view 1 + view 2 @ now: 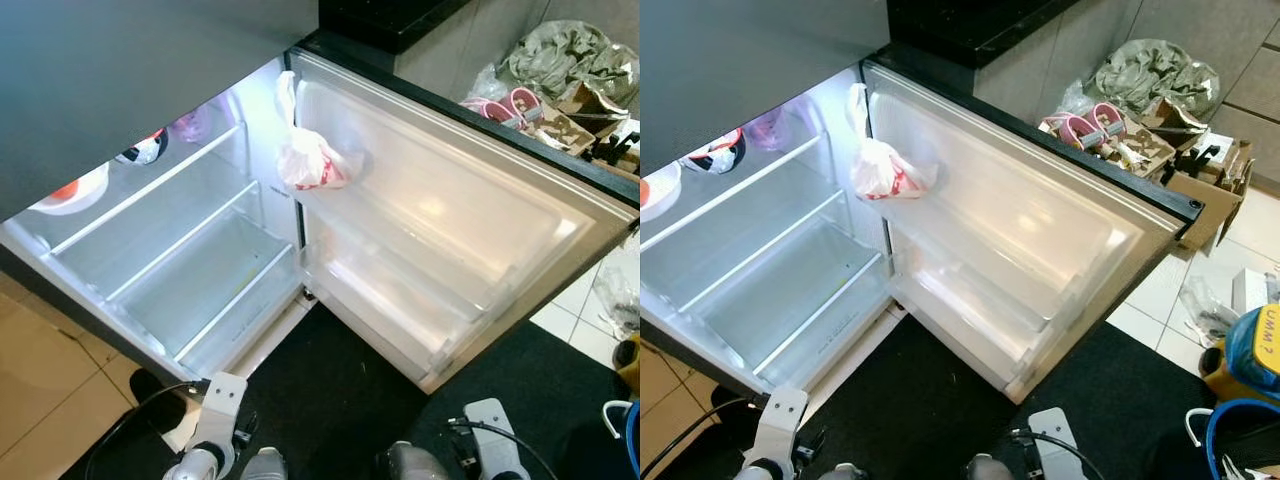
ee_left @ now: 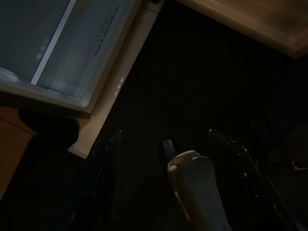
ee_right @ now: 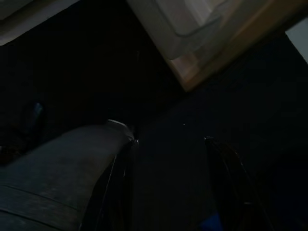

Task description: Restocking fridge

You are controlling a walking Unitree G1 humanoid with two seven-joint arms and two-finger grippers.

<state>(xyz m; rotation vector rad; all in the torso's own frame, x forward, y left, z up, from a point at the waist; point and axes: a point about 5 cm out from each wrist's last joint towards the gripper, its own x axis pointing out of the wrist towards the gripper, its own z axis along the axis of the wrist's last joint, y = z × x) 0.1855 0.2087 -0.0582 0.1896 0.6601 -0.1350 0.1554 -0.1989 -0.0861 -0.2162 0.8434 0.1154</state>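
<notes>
Both jaws hung spread and empty above the dark mat (image 1: 330, 390), idle, since the fridge (image 1: 190, 270) door (image 1: 450, 230) already stood open for restocking.

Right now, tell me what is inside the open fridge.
The fridge holds mostly bare shelves. A white bowl and two other items sit on the top shelf, partly hidden. A plastic bag hangs by the door hinge.

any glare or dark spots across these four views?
Eye views: the fridge light blows out the white plastic bag and glares off the open door's inner liner. Both wrist views are very dark, with fingers faint over the black mat.
</notes>
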